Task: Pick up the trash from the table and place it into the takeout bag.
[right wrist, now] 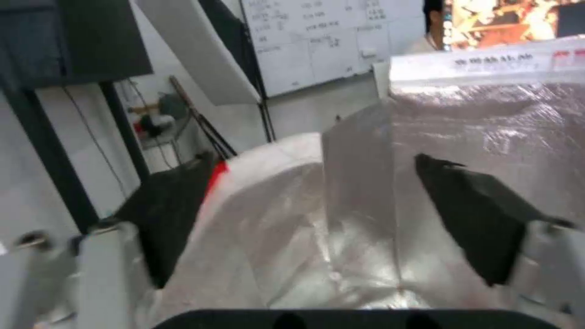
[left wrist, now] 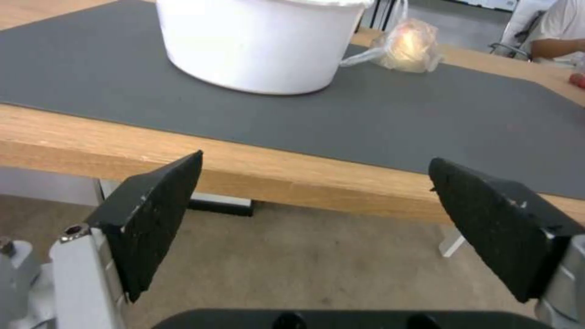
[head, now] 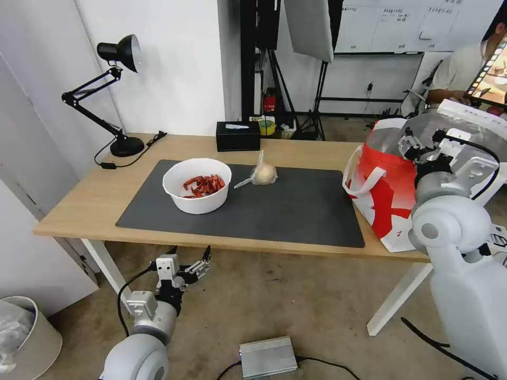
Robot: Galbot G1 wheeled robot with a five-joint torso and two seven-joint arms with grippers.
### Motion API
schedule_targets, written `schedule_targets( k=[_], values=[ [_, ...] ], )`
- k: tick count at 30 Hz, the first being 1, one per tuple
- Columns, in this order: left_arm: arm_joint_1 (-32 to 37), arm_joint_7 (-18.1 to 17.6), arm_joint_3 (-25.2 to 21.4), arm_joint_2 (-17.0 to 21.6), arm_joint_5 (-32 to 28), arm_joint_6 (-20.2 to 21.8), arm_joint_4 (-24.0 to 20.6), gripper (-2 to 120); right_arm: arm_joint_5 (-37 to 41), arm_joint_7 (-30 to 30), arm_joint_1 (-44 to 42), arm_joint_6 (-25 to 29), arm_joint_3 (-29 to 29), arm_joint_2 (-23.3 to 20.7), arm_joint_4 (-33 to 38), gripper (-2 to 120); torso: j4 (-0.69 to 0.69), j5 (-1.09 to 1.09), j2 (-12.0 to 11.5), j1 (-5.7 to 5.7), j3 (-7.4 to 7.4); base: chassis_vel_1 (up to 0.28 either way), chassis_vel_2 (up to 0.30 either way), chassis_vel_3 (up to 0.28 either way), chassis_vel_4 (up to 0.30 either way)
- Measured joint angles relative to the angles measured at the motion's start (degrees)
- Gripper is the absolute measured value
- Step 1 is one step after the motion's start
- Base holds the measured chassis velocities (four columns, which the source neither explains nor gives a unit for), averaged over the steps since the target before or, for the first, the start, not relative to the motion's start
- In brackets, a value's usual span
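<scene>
Nearest, the left hand is hanging in front of the worktop edge, fingers spread and empty. Beyond it, the white bowl and knotted bag are sitting on the grey mat. Farther right, the right hand is hovering spread and empty over the takeout bag.

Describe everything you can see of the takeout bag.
The takeout bag stands upright at the right end of the table, beside the grey mat. Its outside is red and white, with white strap handles drooping over the side. The mouth gapes open, showing crinkled silver foil lining. The right gripper, open, sits over the bag's mouth, both fingers in front of the lining.
</scene>
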Motion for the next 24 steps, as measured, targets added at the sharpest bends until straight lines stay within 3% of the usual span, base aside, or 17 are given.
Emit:
schedule_targets(
  k=[3,10,18,24],
  values=[
    [0.1,0.0,-0.1,0.0,0.0,0.0,-0.3,100,-0.4,-5.6,0.0,4.9,0.1,-0.2,0.1,98,0.0,0.0,0.0,0.0,0.0,0.0,0.0,0.0,0.0],
    [0.4,-0.1,-0.3,0.1,0.0,0.0,-0.9,100,-0.4,-15.2,0.7,12.1,-0.8,-1.3,0.6,100,0.0,0.0,0.0,0.0,0.0,0.0,0.0,0.0,0.0],
    [0.5,-0.1,-0.5,0.1,0.0,0.0,-1.2,100,-1.4,-23.3,-3.5,17.4,-1.0,-2.8,3.3,100,0.01,-0.01,0.0,0.0,0.0,0.0,0.0,0.0,0.0],
    [0.5,0.0,-0.8,0.1,0.0,-0.1,-1.1,100,-2.2,-26.7,-11.2,17.8,0.0,-4.6,7.3,100,-0.01,0.0,0.0,0.0,0.0,0.0,0.0,0.0,0.0]
  ],
)
